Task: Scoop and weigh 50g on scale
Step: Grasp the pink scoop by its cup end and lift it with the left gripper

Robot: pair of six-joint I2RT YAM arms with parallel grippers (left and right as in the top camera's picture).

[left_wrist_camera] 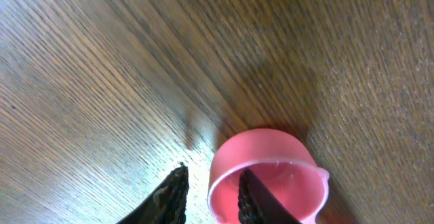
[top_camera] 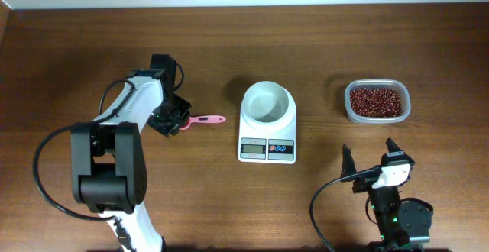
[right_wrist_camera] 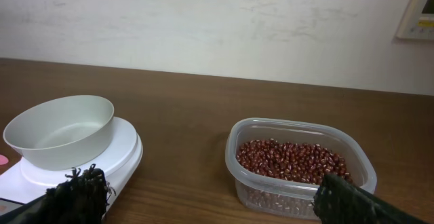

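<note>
Where the clear tub (right_wrist_camera: 239, 149) curves, beans (right_wrist_camera: 291, 161) heap — small, rounded, red-brown.

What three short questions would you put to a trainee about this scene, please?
1. True or false: the bowl on the scale holds beans.
2. The spoon is: A at the left gripper; B in the bowl; C among the beans.
3. Fill in: the right gripper has its jaws ___.

Key: 1 false, the bowl is empty and the beans are in the tub; 2 A; 3 open.
</note>
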